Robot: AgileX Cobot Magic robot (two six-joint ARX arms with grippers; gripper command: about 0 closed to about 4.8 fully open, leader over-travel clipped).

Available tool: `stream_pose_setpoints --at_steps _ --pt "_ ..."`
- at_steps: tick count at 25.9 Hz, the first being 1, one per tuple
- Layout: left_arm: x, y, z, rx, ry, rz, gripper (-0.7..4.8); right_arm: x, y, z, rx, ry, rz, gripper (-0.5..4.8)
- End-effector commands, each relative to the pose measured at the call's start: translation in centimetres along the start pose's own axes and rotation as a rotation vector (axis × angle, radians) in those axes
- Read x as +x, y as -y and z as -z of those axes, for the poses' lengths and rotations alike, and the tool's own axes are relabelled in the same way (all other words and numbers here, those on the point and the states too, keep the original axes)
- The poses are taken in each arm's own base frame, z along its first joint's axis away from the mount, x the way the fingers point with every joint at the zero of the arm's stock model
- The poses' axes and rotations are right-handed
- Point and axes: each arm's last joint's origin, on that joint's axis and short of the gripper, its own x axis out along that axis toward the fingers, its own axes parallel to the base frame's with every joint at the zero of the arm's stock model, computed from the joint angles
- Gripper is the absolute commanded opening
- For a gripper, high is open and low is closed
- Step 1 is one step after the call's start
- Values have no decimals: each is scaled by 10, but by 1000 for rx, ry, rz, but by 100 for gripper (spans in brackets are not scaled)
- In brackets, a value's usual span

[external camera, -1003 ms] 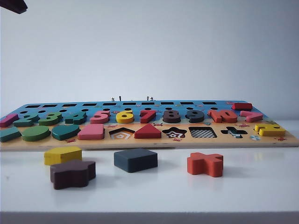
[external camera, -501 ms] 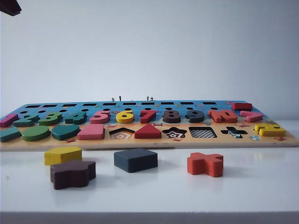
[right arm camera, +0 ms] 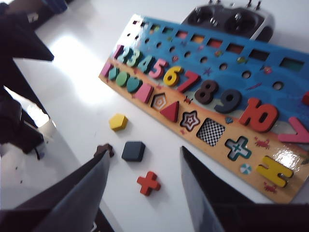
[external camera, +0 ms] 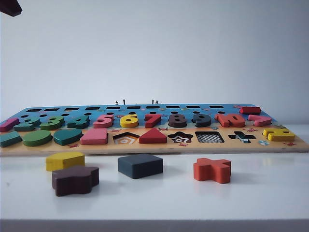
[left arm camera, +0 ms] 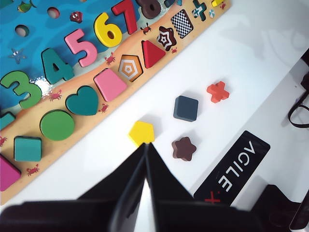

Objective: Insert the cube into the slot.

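Overhead, right pincer gapes; left pincer pinched closed.

wall: plain pale grey | table: glossy white (glare patch) | light: soft, even

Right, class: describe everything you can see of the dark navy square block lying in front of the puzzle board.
The cube is a flat, dark navy, almost black square block with rounded corners and a matte, painted-wood look. It lies flat on the white table, in front of the puzzle board and apart from it, not yet in the checkerboard slot. A yellow pentagon block and a brown star block lie to one side, a red cross block to the other. Nothing touches it; neither gripper is near.
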Motion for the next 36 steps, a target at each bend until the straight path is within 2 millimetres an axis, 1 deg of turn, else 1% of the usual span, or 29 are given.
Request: stream_pose_setpoints --at_steps 1,3,6,7,9,10,12,17,20,23,30,31,35,36 --pt "-1 1 -1 7 12 6 17 15 0 -7 -47 -131 22 312" --pt "-1 1 -1 7 12 6 17 26 -2 -12 -76 -191 29 325" --pt "-1 1 -1 7 13 6 17 46 -9 -17 -132 -271 42 327" --pt "-1 1 -1 7 13 6 17 58 -14 -19 -163 -312 41 330" --pt "-1 1 -1 7 13 6 17 72 -22 -20 -188 -354 52 334" --pt "-1 1 -1 7 13 6 17 85 -31 -20 -161 -370 107 334" --pt "-1 1 -2 7 13 6 17 96 -39 -19 -107 -384 139 334" --pt "-1 1 -2 7 13 6 17 125 -56 -14 21 -432 164 334" --pt "-1 1 -2 7 13 6 17 140 -63 -10 24 -460 151 334" --pt "-1 1 -2 7 13 6 17 151 -67 -6 19 -484 145 334" --pt "-1 1 -1 7 13 6 17 173 -65 4 17 -540 163 343" --pt "-1 1 -1 7 13 6 17 176 -64 5 17 -545 165 351" --pt "-1 1 -1 7 13 6 17 190 -62 10 17 -561 173 415" --pt "-1 1 -1 6 12 6 17 193 -62 11 17 -561 173 415"
